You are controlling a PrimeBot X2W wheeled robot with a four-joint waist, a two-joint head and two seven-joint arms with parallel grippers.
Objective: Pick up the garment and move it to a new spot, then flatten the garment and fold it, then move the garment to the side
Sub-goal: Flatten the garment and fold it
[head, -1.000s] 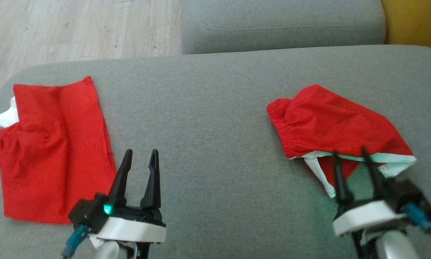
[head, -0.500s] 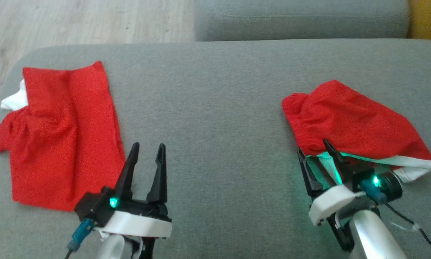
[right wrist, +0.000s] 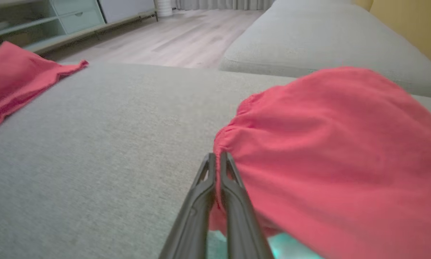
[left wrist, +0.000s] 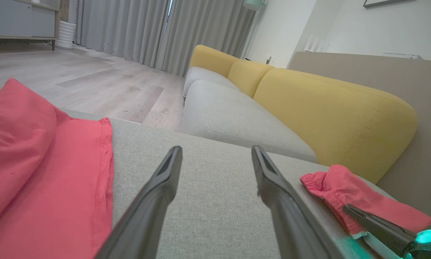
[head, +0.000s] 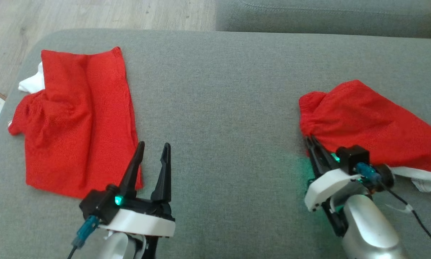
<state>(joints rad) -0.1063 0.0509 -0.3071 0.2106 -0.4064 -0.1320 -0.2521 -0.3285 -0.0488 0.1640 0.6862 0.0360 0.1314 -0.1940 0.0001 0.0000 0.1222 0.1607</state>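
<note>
The right end effector (head: 312,144) pinches crumpled red mesh shorts (head: 366,122) on a grey fabric sofa seat (head: 219,108).
Jaws pressed together on the gathered waistband (head: 305,108); left end effector (head: 153,148) spread wide.

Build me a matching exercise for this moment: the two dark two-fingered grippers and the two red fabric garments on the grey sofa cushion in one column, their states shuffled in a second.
Things
1. left gripper
2. right gripper
3. left-hand red fabric garment
4. right-hand red fabric garment with white hem

States
A. heaped in a mound on the grey cushion
B. dark fingers spread apart over bare cushion
C. lying spread out, nearly flat
D. dark fingers pressed together at a gathered red edge

Pairs: 1-B, 2-D, 3-C, 4-A
</note>
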